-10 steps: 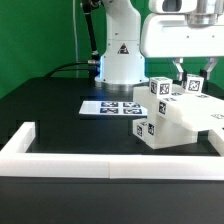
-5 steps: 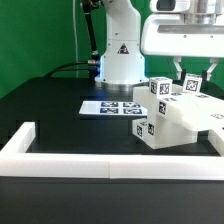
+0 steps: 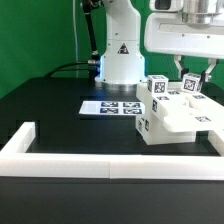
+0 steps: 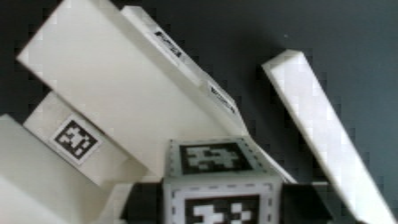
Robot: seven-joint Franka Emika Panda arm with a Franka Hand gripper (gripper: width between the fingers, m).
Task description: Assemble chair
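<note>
The chair [image 3: 178, 118] is a cluster of white blocky parts with square tags, on the black table at the exterior view's right. My gripper [image 3: 194, 78] reaches down from above onto its upper right part. It is shut on a tagged white leg block [image 3: 192, 86] that stands on the cluster. Another tagged block [image 3: 157, 87] stands to its left. In the wrist view the held block [image 4: 217, 178] fills the space between my gripper's [image 4: 217, 208] dark fingers [image 4: 135, 200]. Flat white chair panels [image 4: 125, 70] lie beyond it.
The low white barrier wall [image 3: 100, 162] runs along the front, with a short arm at the left [image 3: 22, 138]. It seems to be the long white strip in the wrist view [image 4: 317, 125]. The marker board [image 3: 112, 107] lies before the robot base [image 3: 120, 58].
The gripper and its held block have turned. The chair cluster has turned a little with them.
</note>
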